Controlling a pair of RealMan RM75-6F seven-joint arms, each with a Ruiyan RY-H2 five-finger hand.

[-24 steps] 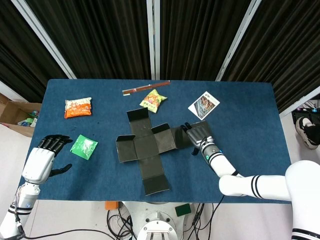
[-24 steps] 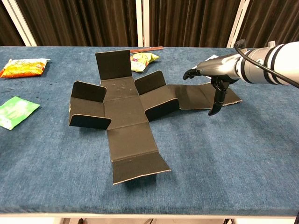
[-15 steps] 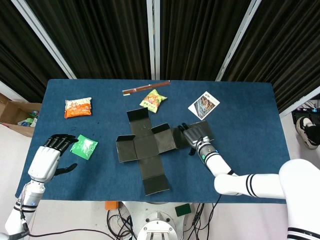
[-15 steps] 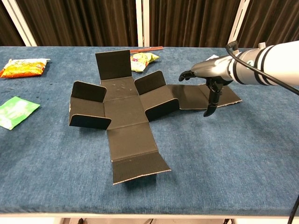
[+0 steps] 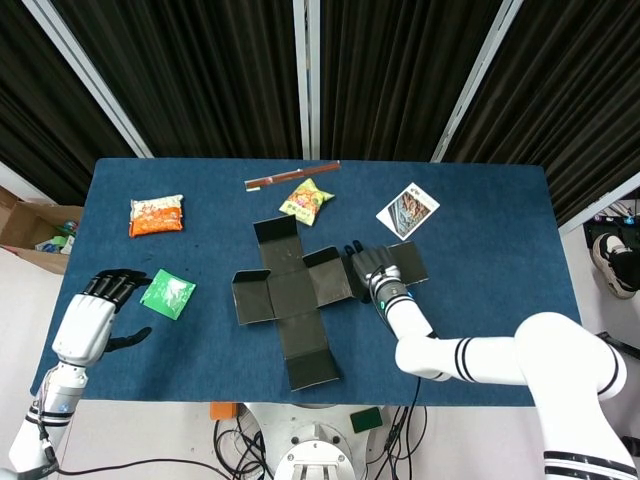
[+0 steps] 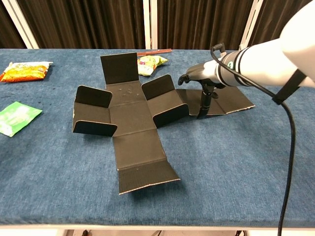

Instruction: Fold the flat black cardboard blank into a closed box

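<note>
Black cardboard blank (image 5: 291, 298) lies cross-shaped mid-frame on the blue bench (image 5: 500, 250), side flaps partly up, far from closed. Right robot hand (image 6: 199, 78) hovers over the long right panel, fingers spread forward, thumb pointing down at the panel's front edge, gripping nothing. Left robot hand (image 5: 92, 318) is open, idle at lower left. Step looks like raising that right panel; next: get under its edge and fold toward center.
</note>
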